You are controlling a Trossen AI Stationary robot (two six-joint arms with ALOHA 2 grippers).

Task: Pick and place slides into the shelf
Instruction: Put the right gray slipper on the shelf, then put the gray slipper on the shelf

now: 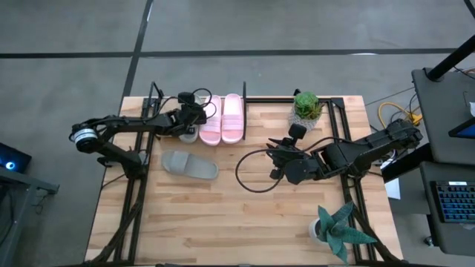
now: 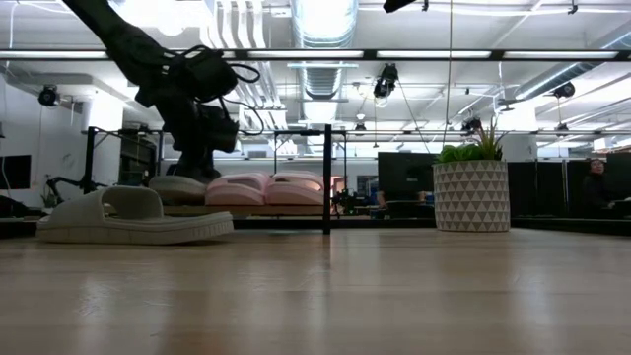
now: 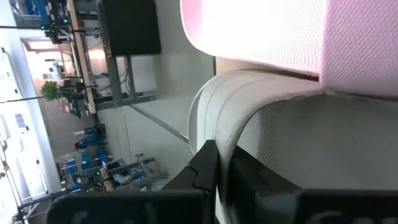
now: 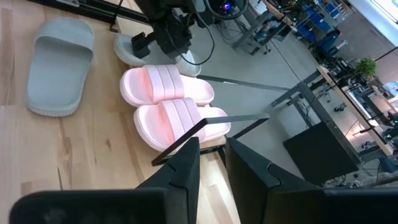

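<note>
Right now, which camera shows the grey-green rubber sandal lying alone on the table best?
The high view: the whole grey-green sandal shows from above. The low view shows its side, the right wrist view shows it too, and the left wrist view misses it.

Three slides (image 1: 221,119) side by side on the shelf (image 1: 256,101), fourth slide (image 1: 189,165) on the tabletop (image 1: 245,222) before it

The left end effector (image 1: 194,119) is stretched out sideways, fingers clamped together (fully pinched). The right end effector (image 1: 276,157) is held mid-desk, fingers only narrowly parted.
</note>
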